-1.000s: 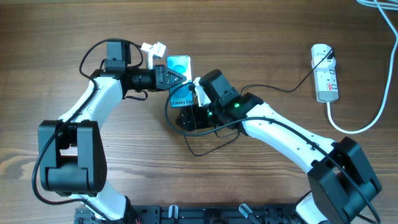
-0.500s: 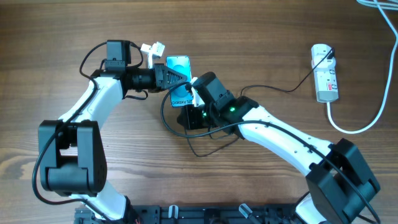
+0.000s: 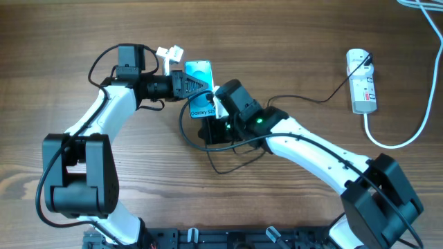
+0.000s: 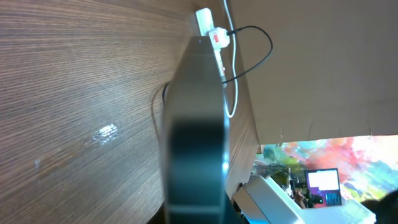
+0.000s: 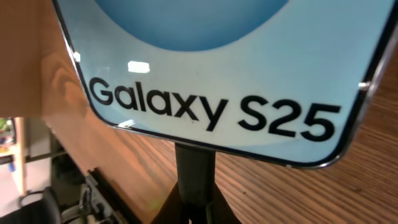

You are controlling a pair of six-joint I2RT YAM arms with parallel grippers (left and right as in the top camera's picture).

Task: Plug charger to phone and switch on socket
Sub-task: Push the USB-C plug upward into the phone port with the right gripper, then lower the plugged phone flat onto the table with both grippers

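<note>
The phone (image 3: 199,81) has a turquoise screen, and "Galaxy S25" is printed near its lower end. My left gripper (image 3: 185,86) is shut on its left edge and holds it above the table. In the left wrist view the phone (image 4: 194,130) shows edge-on as a dark blur. My right gripper (image 5: 194,190) is shut on the charger's black plug (image 5: 194,168), whose top meets the phone's (image 5: 217,56) bottom edge. The charger's thin black cable (image 3: 315,99) runs right to the white socket (image 3: 361,81), which also shows far off in the left wrist view (image 4: 208,28).
A thick white lead (image 3: 408,135) curves from the socket along the table's right side. Slack black cable (image 3: 232,162) loops on the wood under the right arm. A black rail (image 3: 228,238) runs along the near edge.
My right gripper has closed on the charger's plug, after shifting slightly left under the phone. The left arm and the phone have stayed put.
</note>
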